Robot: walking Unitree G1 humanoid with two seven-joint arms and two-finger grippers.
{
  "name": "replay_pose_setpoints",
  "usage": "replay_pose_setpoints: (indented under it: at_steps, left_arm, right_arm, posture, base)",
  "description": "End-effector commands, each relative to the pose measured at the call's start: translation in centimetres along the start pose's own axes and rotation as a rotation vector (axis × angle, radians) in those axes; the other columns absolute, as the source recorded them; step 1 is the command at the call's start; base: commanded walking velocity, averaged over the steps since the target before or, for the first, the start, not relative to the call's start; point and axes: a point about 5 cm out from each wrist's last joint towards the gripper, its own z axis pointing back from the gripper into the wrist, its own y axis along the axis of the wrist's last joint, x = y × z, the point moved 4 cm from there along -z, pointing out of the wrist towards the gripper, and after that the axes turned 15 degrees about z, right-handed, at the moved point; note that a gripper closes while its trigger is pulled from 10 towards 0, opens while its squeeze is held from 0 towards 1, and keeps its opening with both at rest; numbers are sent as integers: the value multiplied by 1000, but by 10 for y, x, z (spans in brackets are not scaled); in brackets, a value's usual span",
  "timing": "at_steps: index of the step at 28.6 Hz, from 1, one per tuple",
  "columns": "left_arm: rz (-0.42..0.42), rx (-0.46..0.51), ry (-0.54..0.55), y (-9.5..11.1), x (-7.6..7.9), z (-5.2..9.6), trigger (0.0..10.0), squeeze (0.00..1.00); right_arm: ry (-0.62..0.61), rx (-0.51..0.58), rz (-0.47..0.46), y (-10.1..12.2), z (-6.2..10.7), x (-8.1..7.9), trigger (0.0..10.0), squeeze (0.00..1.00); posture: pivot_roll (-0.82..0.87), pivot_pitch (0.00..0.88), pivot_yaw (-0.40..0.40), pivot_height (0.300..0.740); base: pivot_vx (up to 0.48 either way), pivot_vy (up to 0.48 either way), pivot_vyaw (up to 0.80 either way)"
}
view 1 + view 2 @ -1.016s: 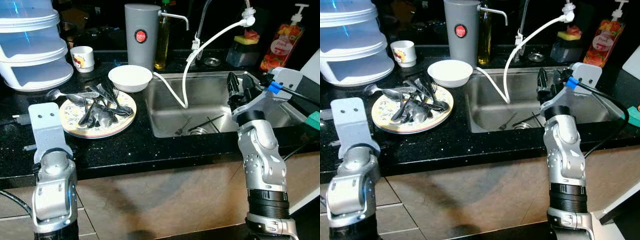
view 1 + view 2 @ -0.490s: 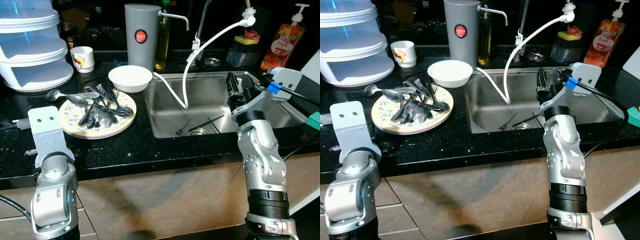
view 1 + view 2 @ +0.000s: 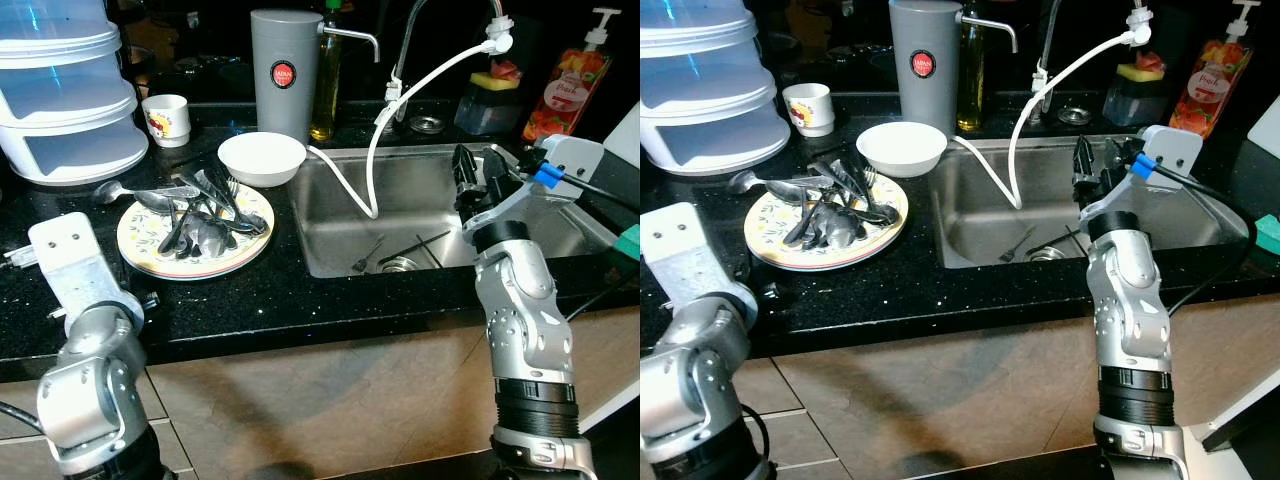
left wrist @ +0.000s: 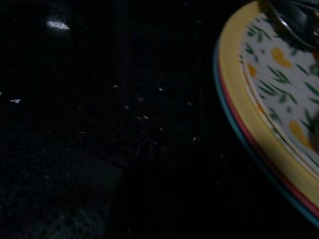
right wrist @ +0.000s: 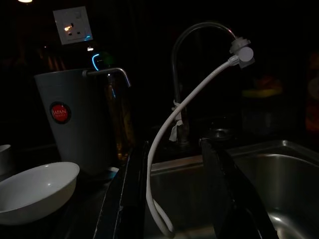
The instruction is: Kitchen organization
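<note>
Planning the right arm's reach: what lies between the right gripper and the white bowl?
In the left eye view, the white hose hangs into the sink between the right gripper and the white bowl.

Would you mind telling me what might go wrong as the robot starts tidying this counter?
The loose cutlery heaped on the patterned plate could slide off if it is lifted. The white hose hanging into the steel sink may snag the right gripper, whose open fingers sit beside it.

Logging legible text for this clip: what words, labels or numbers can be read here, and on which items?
"JAPAN": red round badge on the grey jug; the line beneath it is too small to read.
Soap bottle label: picture only, text blurred.
Small cup: printed design, unreadable.
</note>
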Motion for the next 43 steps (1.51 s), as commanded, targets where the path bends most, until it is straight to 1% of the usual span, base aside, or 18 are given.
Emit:
replay_pose_setpoints:
  at_steps: [1,2,3,8,14,18,21,22,23,24,25,26,27,29,38,39,40,43]
  left_arm:
    - [-29,-191,109,-40,-26,-12,7686,0]
    - [-25,-187,119,-38,-29,-15,5176,0]
    - [-32,-181,129,-37,-32,-17,0,0]
    - [-82,-155,154,-31,-38,-19,0,0]
    - [-80,-72,215,-11,-47,-27,0,0]
    - [-124,53,260,15,-54,-30,0,0]
    - [-219,260,245,50,-46,-24,0,0]
    - [-226,277,227,53,-42,-23,3529,0]
    - [-226,277,227,53,-42,-23,3529,0]
    - [-226,282,188,53,-34,-21,10000,0]
    - [-226,302,71,51,-9,-13,10000,180]
    - [-226,302,71,51,-9,-13,10000,180]
    - [-222,310,32,48,0,-8,10000,1000]
    - [-221,317,-18,42,9,0,10000,1000]
    - [-165,313,-112,26,16,24,10000,1000]
    - [-193,333,-202,23,24,37,10000,1000]
    - [-195,326,-273,19,31,45,10000,0]
    - [-199,330,-291,19,33,47,10000,0]
  right_arm:
    - [-5,-14,0,-3,1,2,10000,0]
    - [-4,-14,0,-3,1,2,10000,0]
    - [-4,-14,0,-3,1,2,10000,0]
    - [-5,-14,-1,-3,1,2,10000,0]
    - [-6,-14,0,-2,1,2,10000,0]
    - [-6,-13,0,-2,1,2,10000,0]
    - [-7,-13,0,-2,1,2,10000,0]
    - [-7,-13,0,-2,1,2,10000,0]
    - [-7,-13,0,-2,1,2,10000,0]
    - [-7,-13,1,-2,0,2,10000,0]
    - [-7,-12,1,-2,0,2,10000,0]
    - [-7,-12,1,-2,0,2,10000,0]
    - [-6,-12,2,-2,0,2,10000,0]
    - [-6,-12,2,-1,0,2,10000,0]
    - [0,-17,2,-2,0,1,10000,0]
    - [9,-18,1,-3,0,0,10000,0]
    - [13,-17,0,-3,-1,-1,10000,0]
    - [14,-17,-1,-3,-2,-1,10000,0]
  posture:
    - [90,2,-45,740]
    - [90,2,-45,740]
    - [90,2,-45,740]
    - [90,2,-45,740]
    - [89,4,-47,740]
    - [89,4,-47,740]
    - [90,5,-48,740]
    - [90,5,-48,740]
    - [90,5,-48,740]
    - [90,5,-48,740]
    - [90,5,-48,740]
    - [90,5,-48,740]
    - [90,5,-48,740]
    - [90,5,-48,740]
    - [90,5,-48,740]
    - [90,5,-48,740]
    - [90,5,-48,740]
    - [90,5,-48,740]
  base:
    - [0,0,0]
    - [0,0,0]
    - [0,0,0]
    - [0,0,0]
    - [0,0,0]
    - [0,0,0]
    - [0,0,0]
    - [0,0,0]
    - [0,0,0]
    - [0,0,0]
    - [0,0,0]
    - [0,0,0]
    - [0,0,0]
    - [0,0,0]
    - [0,0,0]
    - [0,0,0]
    - [0,0,0]
    - [0,0,0]
